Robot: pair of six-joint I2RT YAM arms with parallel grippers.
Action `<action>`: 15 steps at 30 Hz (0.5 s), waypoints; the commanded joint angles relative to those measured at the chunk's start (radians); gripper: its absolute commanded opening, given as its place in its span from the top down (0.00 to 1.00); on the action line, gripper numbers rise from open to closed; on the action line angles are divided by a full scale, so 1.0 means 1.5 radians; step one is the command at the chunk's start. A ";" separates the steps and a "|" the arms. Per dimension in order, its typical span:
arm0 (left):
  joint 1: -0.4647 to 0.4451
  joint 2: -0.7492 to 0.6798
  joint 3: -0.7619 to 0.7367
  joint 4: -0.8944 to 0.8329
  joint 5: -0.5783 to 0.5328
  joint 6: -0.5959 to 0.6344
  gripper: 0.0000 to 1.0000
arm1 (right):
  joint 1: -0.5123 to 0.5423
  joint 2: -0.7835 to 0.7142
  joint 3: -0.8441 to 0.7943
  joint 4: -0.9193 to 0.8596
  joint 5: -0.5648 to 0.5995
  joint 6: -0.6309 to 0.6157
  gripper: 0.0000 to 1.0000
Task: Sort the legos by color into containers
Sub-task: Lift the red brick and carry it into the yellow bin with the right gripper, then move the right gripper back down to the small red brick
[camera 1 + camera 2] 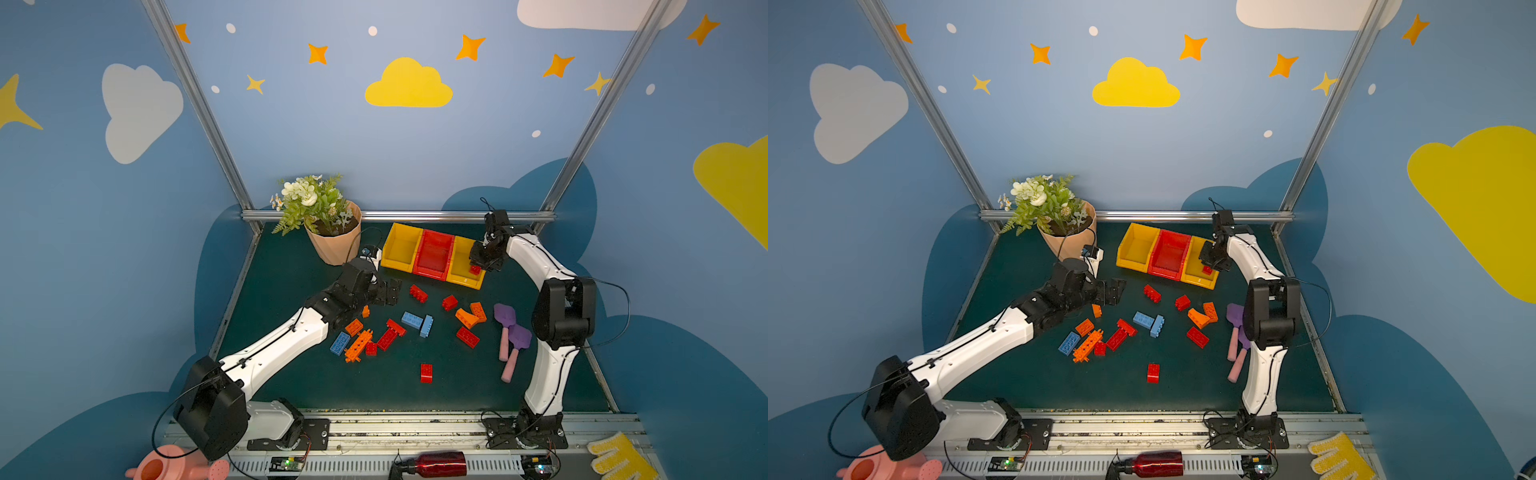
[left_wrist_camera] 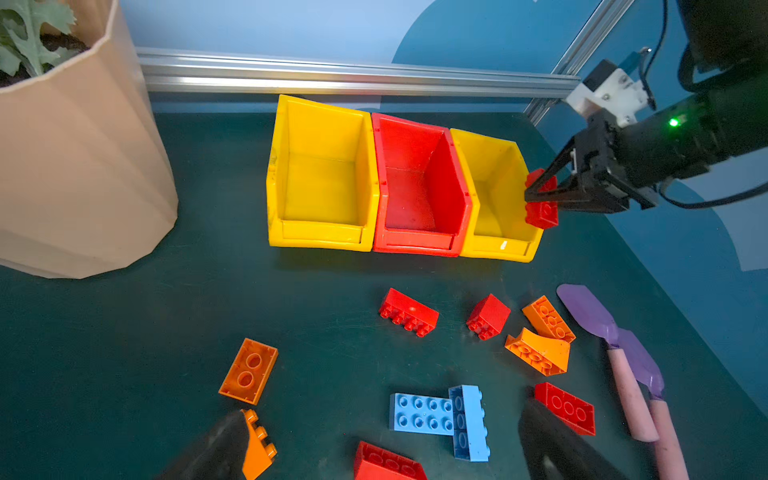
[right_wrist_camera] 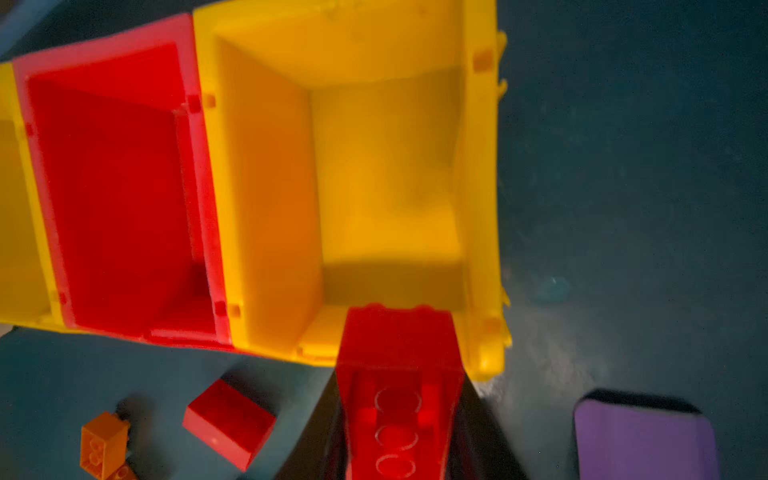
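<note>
The containers stand in a row at the back of the mat: yellow [image 1: 400, 245], red [image 1: 434, 254] and yellow [image 1: 462, 266]. My right gripper [image 1: 478, 266] is shut on a red lego [image 3: 399, 370], which hangs over the front lip of the right-hand yellow bin [image 3: 386, 174]; the left wrist view shows that brick [image 2: 542, 214] at the bin's outer wall. My left gripper [image 1: 390, 293] hovers open over the mat with nothing between its fingers [image 2: 548, 444]. Loose red [image 1: 418, 293], orange [image 1: 471, 315] and light blue [image 1: 417, 322] legos lie scattered in front of the bins.
A peach flower pot [image 1: 334, 245] stands left of the bins. Two purple scoops with pink handles [image 1: 513, 332] lie by the right arm. A small orange brick [image 2: 257, 446] lies beside one left finger. A pink watering can [image 1: 166, 467], red bottle [image 1: 440, 463] and yellow glove [image 1: 619, 457] sit along the front rail.
</note>
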 commanded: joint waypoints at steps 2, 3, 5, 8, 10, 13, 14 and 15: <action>-0.001 -0.005 0.010 -0.024 -0.016 0.019 0.00 | -0.001 0.063 0.095 -0.019 -0.008 -0.029 0.74; -0.002 -0.004 0.010 -0.023 -0.020 0.024 0.00 | -0.001 0.077 0.110 -0.025 -0.003 -0.031 0.70; -0.002 0.000 0.015 -0.024 -0.029 0.031 0.00 | -0.001 0.101 0.146 -0.042 -0.002 -0.036 0.56; -0.002 0.007 0.021 -0.020 -0.038 0.036 0.00 | -0.001 0.105 0.167 -0.056 -0.004 -0.040 0.38; -0.002 0.012 0.021 -0.014 -0.037 0.038 0.00 | 0.000 0.089 0.165 -0.059 -0.007 -0.041 0.34; -0.001 0.017 0.018 0.001 -0.025 0.042 0.00 | 0.003 0.055 0.158 -0.081 -0.018 -0.043 0.34; -0.001 0.019 0.017 0.007 -0.018 0.045 0.00 | 0.007 0.038 0.147 -0.088 -0.022 -0.044 0.33; -0.002 0.021 0.017 0.010 -0.013 0.045 0.00 | 0.012 0.018 0.134 -0.095 -0.022 -0.044 0.33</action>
